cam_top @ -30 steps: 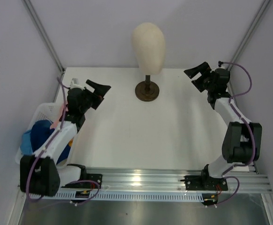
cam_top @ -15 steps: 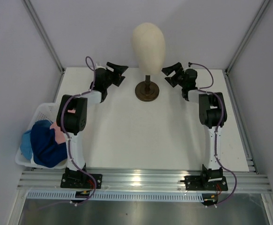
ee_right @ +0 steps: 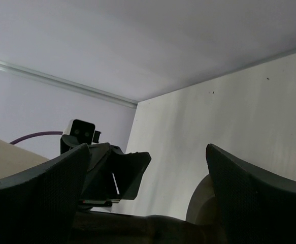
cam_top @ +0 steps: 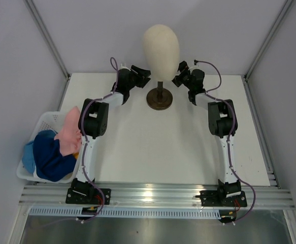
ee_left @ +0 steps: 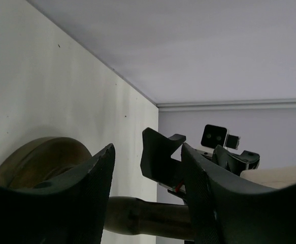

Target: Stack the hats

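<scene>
Four hats (cam_top: 54, 152) lay heaped in a white basket (cam_top: 47, 120) at the left edge of the bench (cam_top: 153, 147), well apart from both claws. None sat flat. They were soft and crumpled, so I could not tell which way any crown faced. The pink hat (cam_top: 69, 132) was on top, draped over the basket's right rim, its long axis running from the far end toward the near one. The navy hat (cam_top: 48, 156) bulked below it as a dark, rumpled mound filling the near half. The light-blue hat (cam_top: 28, 151) showed only as a fold hanging over the left rim. The yellow-orange hat (cam_top: 76, 152) was a sliver tucked under the pink one's near end.

Both arms reached to the far side of the bench, flanking a cream head (cam_top: 161, 43) on its dark post (cam_top: 159, 86) and round base (cam_top: 159, 100). The left claw (cam_top: 142, 76) stood left of the post, jaws partly spread and holding nothing. Seen from its wrist, the post ran across behind the fingers (ee_left: 61, 198). The right claw (cam_top: 178, 73) stood on the other side, jaws spread wide and empty, facing the left one across the post.
</scene>
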Controlling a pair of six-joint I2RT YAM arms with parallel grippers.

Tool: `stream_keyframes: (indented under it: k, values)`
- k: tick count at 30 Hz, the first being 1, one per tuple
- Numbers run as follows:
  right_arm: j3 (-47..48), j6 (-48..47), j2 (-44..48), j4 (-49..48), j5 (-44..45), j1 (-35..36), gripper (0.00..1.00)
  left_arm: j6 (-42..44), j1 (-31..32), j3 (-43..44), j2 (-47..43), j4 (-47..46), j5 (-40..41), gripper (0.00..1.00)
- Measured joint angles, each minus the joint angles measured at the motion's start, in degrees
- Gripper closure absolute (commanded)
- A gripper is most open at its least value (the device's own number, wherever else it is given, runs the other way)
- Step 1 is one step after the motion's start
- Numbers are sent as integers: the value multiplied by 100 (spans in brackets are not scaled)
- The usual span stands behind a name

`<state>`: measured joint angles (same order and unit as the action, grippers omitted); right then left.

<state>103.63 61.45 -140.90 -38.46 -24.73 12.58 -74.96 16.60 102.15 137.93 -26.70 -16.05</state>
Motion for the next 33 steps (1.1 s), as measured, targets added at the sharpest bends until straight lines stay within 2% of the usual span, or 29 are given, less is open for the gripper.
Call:
stream_keyframes:
  k: [6,15,24,33]
  values:
    - [0,0,-22,94,-20,129,0,184,136,63,4,125,-136,37]
    - [-356,-76,42,83,-87,313,1,498,251,-68,4,122,-413,36]
    - [-1550,-63,452,-105,-96,378,1,758,380,-1281,-304,-66,-402,36]
    - [-2865,-203,1515,-426,-70,693,1,1034,706,-2562,-1314,-389,-413,36]
